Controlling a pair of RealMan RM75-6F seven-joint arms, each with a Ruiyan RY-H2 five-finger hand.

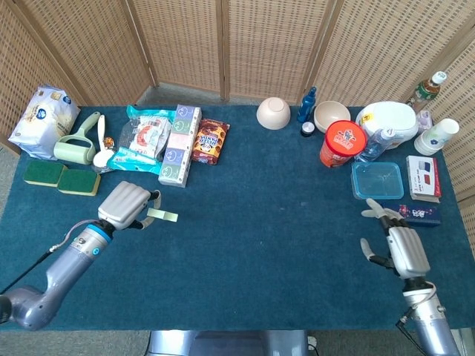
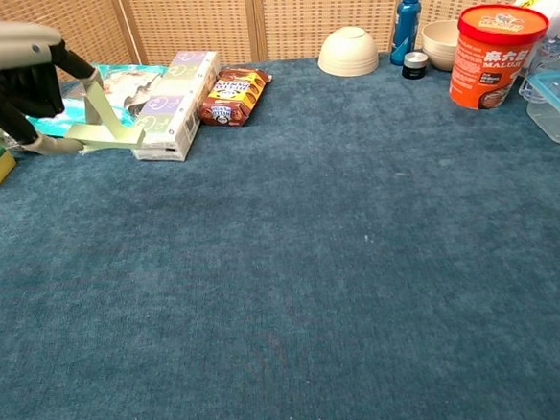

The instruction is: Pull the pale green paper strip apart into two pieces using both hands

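My left hand (image 1: 125, 205) pinches one end of the pale green paper strip (image 1: 162, 216) and holds it lifted off the blue table, at the left. In the chest view the left hand (image 2: 10, 65) shows high at the left edge with the paper strip (image 2: 107, 136) sticking out to the right. My right hand (image 1: 401, 248) hovers at the table's right side with its fingers spread and nothing in it. It does not show in the chest view. The two hands are far apart.
Sponges (image 1: 61, 178), a lint roller (image 1: 78, 144), snack packs (image 1: 145, 137) and boxes (image 1: 178, 144) lie behind the left hand. A red tub (image 1: 342, 143), bowls (image 1: 273, 113), a clear container (image 1: 377, 180) and card boxes (image 1: 423, 178) crowd the back right.
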